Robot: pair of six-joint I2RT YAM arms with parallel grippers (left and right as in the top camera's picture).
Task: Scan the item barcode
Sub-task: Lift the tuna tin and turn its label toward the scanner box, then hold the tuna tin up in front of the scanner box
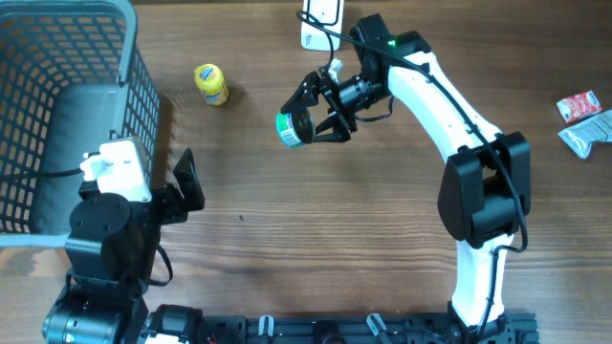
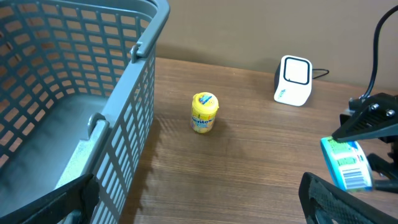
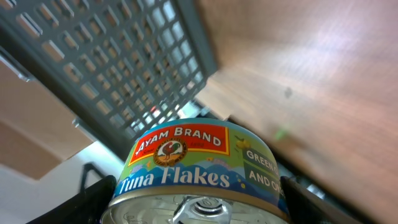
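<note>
Right fingers (image 1: 304,94) are clamped on the tuna can (image 1: 290,129), one on each side, holding it tipped on edge over the bench (image 1: 316,239) toward its far edge. The barcode (image 2: 353,177) on the can label shows in the left wrist view. The scanner (image 1: 320,21) stands at the far edge, near the can but apart from it. Left fingers (image 1: 187,182) are spread wide and hold nothing, beside the basket (image 1: 129,38) at the far left corner. A yellow bottle (image 1: 211,84) stands between basket and can.
</note>
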